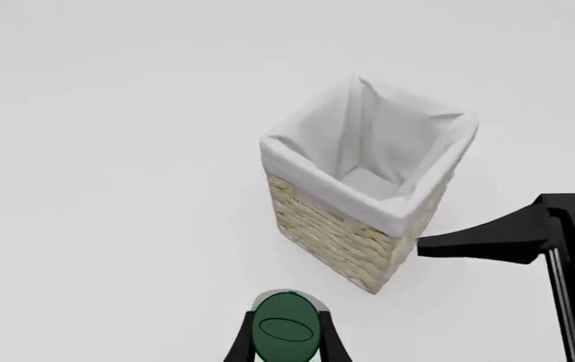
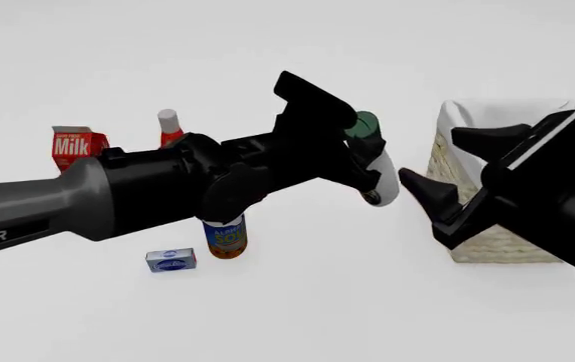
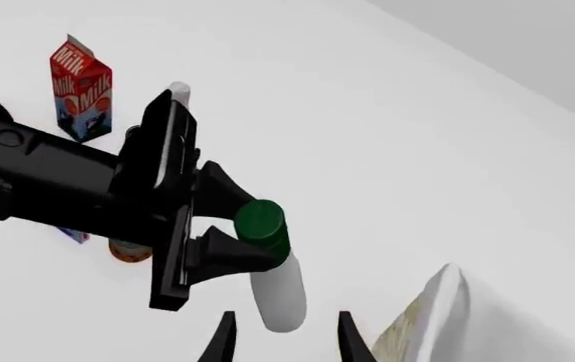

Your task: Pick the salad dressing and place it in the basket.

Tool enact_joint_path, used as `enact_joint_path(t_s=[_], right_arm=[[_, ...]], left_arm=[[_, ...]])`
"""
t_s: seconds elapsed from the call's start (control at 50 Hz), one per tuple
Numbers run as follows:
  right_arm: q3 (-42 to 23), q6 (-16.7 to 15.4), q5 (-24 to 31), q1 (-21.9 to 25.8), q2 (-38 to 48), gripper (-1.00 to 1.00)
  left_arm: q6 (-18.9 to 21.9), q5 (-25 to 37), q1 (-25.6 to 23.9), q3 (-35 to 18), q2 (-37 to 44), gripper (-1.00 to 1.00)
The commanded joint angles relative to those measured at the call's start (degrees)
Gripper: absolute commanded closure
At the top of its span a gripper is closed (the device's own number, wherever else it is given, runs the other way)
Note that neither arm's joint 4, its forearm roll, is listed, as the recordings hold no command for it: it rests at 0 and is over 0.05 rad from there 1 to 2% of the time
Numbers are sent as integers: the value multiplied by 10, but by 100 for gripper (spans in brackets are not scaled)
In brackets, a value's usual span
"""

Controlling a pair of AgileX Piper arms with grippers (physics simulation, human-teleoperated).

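My left gripper [image 2: 359, 154] is shut on the neck of the salad dressing [image 2: 383, 185], a whitish bottle with a dark green cap [image 2: 365, 123]. It holds the bottle tilted in the air, just left of the basket [image 2: 468, 234]. In the left wrist view the green cap [image 1: 287, 332] sits between the fingers, and the wicker basket [image 1: 343, 237] with its white lining stands beyond, its inside bare. My right gripper [image 2: 428, 154] hangs open in front of the basket, close to the bottle. Its fingertips [image 3: 353, 339] are still short of the bottle's body [image 3: 277, 298].
At the left stand a red milk carton [image 2: 74, 147] and an orange-red bottle with a white cap [image 2: 169, 124]. A small can with a blue label [image 2: 226, 237] and a little blue box [image 2: 172, 260] lie under the left arm.
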Motion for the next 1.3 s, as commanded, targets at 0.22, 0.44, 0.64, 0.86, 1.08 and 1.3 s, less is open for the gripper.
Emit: enact_joint_path(t_s=[0.22, 0.44, 0.64, 0.86, 1.08, 1.3], right_arm=[[-6, -6, -27, 7, 50, -100], [-4, -9, -40, 12, 68, -100], [-2, -8, -56, 17, 87, -100], [-7, -14, -68, 20, 108, -100], [-22, -25, -67, 24, 122, -100], [-30, -35, -73, 23, 135, -100]], left_arm=[[10, 4, -5, -5, -11, 100], [11, 10, -10, -7, -19, 100], [11, 12, -11, -6, -25, 100], [11, 13, -14, -2, -29, 100], [10, 12, -17, 4, -34, 100], [11, 15, -20, 7, -40, 100]])
